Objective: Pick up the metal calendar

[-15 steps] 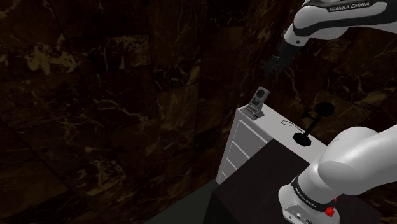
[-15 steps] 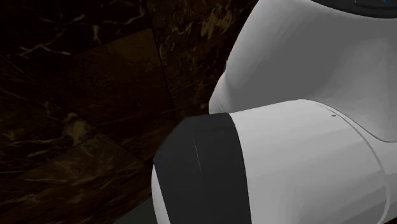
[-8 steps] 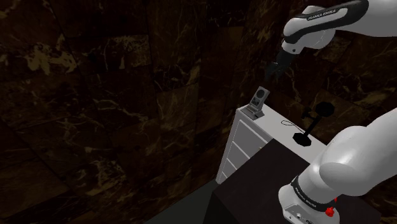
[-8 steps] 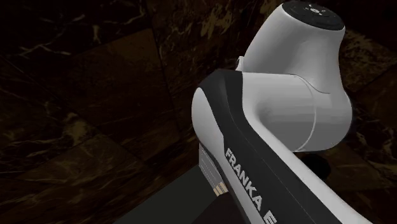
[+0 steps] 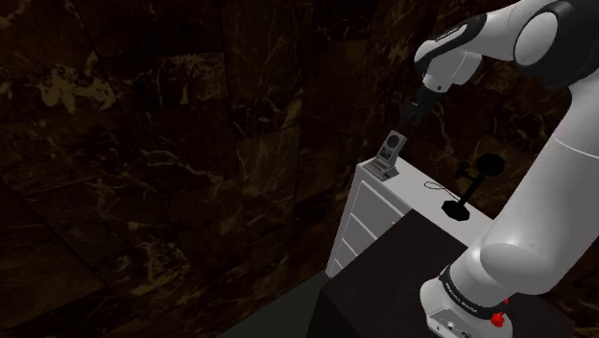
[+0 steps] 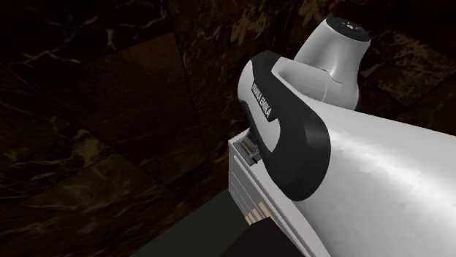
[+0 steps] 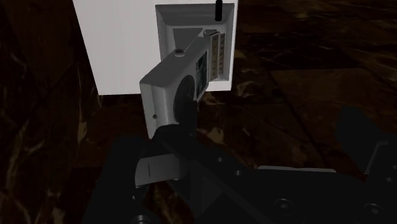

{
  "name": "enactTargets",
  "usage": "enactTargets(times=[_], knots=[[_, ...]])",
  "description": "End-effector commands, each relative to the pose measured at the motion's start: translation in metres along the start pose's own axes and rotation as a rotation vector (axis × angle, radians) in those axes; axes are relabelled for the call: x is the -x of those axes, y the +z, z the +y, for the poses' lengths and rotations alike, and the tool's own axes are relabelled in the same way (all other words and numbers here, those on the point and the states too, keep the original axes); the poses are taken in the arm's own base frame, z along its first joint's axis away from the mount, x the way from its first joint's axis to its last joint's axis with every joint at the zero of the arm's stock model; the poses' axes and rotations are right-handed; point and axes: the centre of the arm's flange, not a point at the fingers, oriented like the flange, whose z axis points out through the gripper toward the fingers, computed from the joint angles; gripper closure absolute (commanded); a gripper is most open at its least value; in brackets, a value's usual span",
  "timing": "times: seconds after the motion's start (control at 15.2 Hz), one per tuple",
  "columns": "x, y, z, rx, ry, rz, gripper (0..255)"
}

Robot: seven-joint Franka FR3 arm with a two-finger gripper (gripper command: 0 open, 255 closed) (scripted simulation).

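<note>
The calendar (image 5: 390,154) is a small grey desk block with a dark face, standing at the far end of a white drawer cabinet (image 5: 370,216). My gripper (image 5: 415,108) hangs above it and a little toward the shoulder view's right, not touching it. In the wrist view the calendar (image 7: 181,86) sits on the white cabinet top (image 7: 121,44), with its card holder behind it. My gripper (image 7: 264,127) is open there, and the calendar lies just beyond the tip of one dark finger (image 7: 191,143). A corner of the calendar (image 6: 251,150) peeks out beside the arm in the second exterior view.
A black stemmed object (image 5: 468,190) stands on the cabinet top nearer the stand. The dark stand (image 5: 384,288) fills the shoulder view's lower right. Dark marbled walls surround the cabinet. My arm's white and black links (image 6: 351,182) block much of the second exterior view.
The arm's upper links have swung round and the wrist now points more steeply down. The gripper has dropped slightly toward the calendar. The calendar has not moved.
</note>
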Motion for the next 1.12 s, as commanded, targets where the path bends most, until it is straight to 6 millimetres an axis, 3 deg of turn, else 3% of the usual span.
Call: enactTargets(times=[0.0, 0.4, 0.92, 1.06], knots=[[-0.008, 0.015, 0.021, -0.008, -0.004, 0.000, 0], [-0.031, 0.059, 0.086, -0.026, -0.009, -0.008, 0], [-0.027, 0.101, 0.094, -0.026, -0.009, -0.008, 0], [-0.027, 0.101, 0.094, -0.026, -0.009, -0.008, 0]])
